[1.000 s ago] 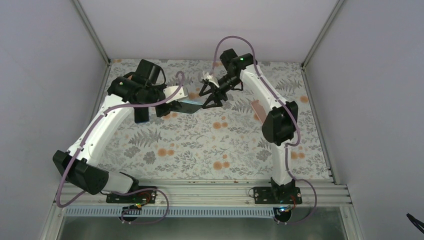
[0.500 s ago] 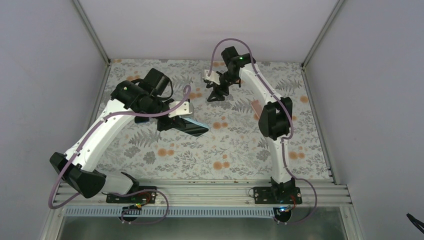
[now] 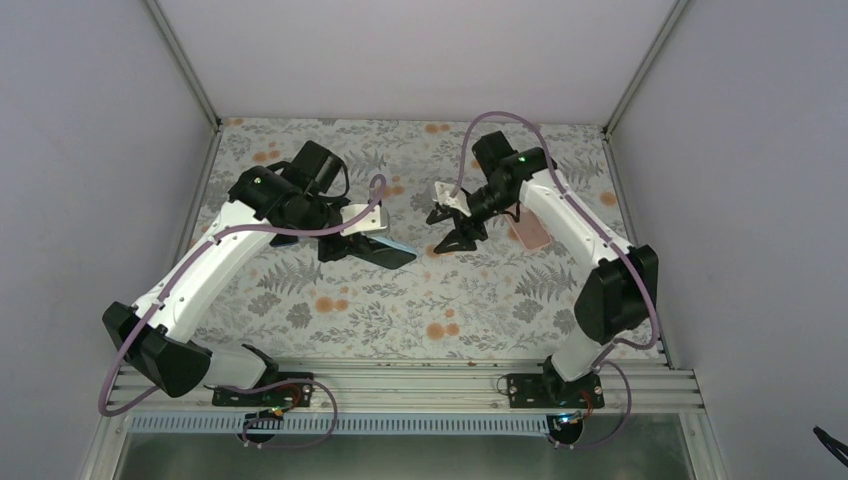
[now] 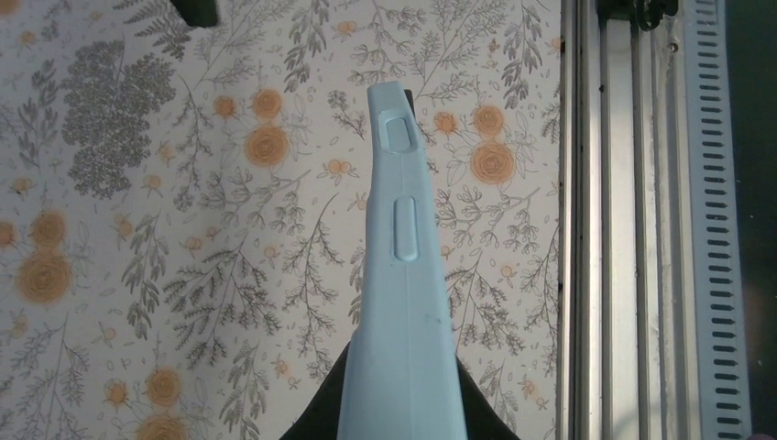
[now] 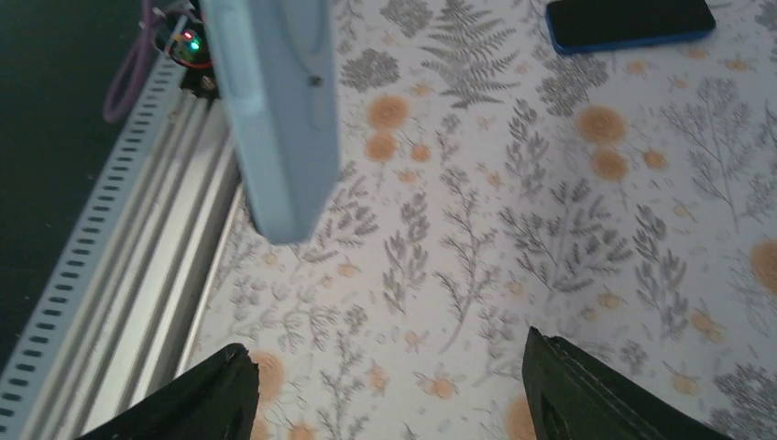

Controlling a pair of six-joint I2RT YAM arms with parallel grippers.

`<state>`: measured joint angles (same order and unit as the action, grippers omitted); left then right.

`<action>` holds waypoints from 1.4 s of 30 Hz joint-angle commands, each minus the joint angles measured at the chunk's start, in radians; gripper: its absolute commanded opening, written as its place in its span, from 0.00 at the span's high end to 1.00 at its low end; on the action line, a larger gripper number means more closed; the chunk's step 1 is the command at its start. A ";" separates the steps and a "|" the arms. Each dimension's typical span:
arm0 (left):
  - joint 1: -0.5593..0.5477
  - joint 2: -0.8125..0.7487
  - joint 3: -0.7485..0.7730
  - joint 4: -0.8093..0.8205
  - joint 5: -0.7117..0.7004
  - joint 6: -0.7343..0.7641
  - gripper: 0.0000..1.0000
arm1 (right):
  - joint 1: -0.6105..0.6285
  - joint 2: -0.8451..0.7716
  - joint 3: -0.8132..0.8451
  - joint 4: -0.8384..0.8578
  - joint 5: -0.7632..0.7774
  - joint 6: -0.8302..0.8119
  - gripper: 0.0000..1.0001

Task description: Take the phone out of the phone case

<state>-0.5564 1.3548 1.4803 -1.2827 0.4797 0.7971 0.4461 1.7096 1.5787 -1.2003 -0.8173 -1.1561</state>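
Note:
My left gripper (image 3: 350, 243) is shut on a light blue phone case (image 3: 388, 252) and holds it above the table's middle. Its upper face looks dark from above. In the left wrist view the case (image 4: 403, 275) is edge-on, with two button bumps, and my left gripper (image 4: 400, 408) clamps its near end. My right gripper (image 3: 448, 232) is open and empty, a little to the right of the case's free end. The right wrist view shows the case (image 5: 275, 110) ahead of my right gripper (image 5: 394, 390). A dark-screened phone with a blue rim (image 5: 632, 23) lies flat on the table.
A pink flat object (image 3: 530, 233) lies on the flowered table (image 3: 440, 300) under the right arm. The aluminium rail (image 3: 420, 378) runs along the near edge and also shows in the left wrist view (image 4: 632, 229). Grey walls close the left, right and back.
My right gripper swung right and nearer, staying open. My left gripper carried the case nearer and slightly right.

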 commanded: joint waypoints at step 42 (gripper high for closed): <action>0.004 -0.019 0.018 0.062 0.032 -0.008 0.98 | 0.059 -0.018 -0.075 0.108 -0.151 0.034 0.38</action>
<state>-0.5556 1.3548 1.4803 -1.2541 0.4808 0.7929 0.4973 1.7031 1.4971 -1.0641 -0.9241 -1.0866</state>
